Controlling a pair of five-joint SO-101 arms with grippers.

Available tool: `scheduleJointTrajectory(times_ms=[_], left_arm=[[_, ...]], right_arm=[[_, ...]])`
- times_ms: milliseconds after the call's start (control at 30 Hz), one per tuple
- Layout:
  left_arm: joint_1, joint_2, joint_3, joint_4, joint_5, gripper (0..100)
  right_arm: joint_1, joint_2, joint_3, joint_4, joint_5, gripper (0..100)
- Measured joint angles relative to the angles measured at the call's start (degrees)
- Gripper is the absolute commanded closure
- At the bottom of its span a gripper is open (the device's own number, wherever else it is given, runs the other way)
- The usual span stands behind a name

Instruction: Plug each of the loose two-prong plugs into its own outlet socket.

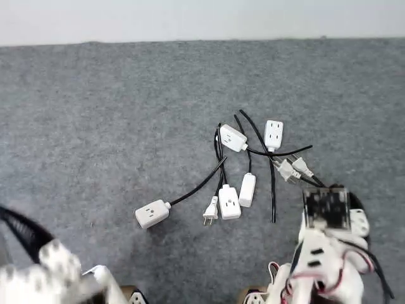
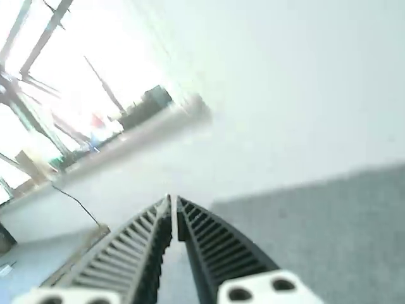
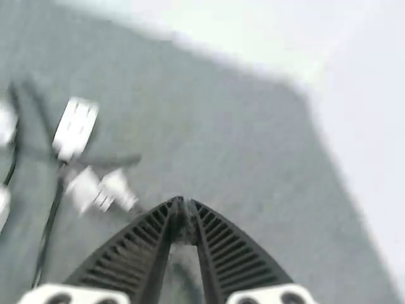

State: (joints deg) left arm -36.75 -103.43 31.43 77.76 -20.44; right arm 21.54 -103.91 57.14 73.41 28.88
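Observation:
Several white outlet sockets and two-prong plugs on black cords lie tangled on the grey carpet. One socket (image 1: pixel 152 213) lies apart at the left, and a loose plug (image 1: pixel 209 211) rests beside another socket (image 1: pixel 229 202). Two more sockets (image 1: pixel 233 138) (image 1: pixel 273 134) lie farther back. A pair of plugs (image 1: pixel 293 168) lies just beyond the right arm (image 1: pixel 326 218). My right gripper (image 3: pixel 182 206) is shut and empty, hovering short of those plugs (image 3: pixel 98 187) and a socket (image 3: pixel 76 126). My left gripper (image 2: pixel 172 202) is shut on nothing and points up at the wall.
The left arm (image 1: pixel 57 272) sits at the near left corner, away from the cords. Open carpet (image 1: pixel 95 114) spreads to the left and back. A pale wall (image 1: pixel 202 19) borders the far edge.

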Motion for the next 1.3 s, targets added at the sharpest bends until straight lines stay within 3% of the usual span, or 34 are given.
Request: scheduleJointTrajectory(times_ms=[267, 433, 567, 733, 1067, 1300], left_arm=[[0.1, -0.1, -24.8, 10.5, 18.1, 99], [0.1, -0.2, -38.2, 17.5, 24.2, 99], [-0.2, -0.4, -46.4, 17.6, 27.1, 99], [-0.2, -0.4, -47.1, 14.9, 27.8, 99], [2.7, -0.4, -46.6, 20.1, 27.9, 99], [3.1, -0.4, -27.3, 12.9, 27.7, 96]], right_arm=[[0.0, -0.2, -4.8, 0.0, 0.0, 99.0], [0.0, -0.2, -7.1, 0.0, 0.0, 99.0], [0.0, -0.2, -13.2, 0.0, 0.0, 99.0], [-1.2, -0.2, -23.2, 6.2, 0.0, 99.0], [-6.9, -0.3, -35.0, 19.3, 0.0, 98.7], [-6.9, 2.4, -33.3, 19.9, -2.7, 76.0]])
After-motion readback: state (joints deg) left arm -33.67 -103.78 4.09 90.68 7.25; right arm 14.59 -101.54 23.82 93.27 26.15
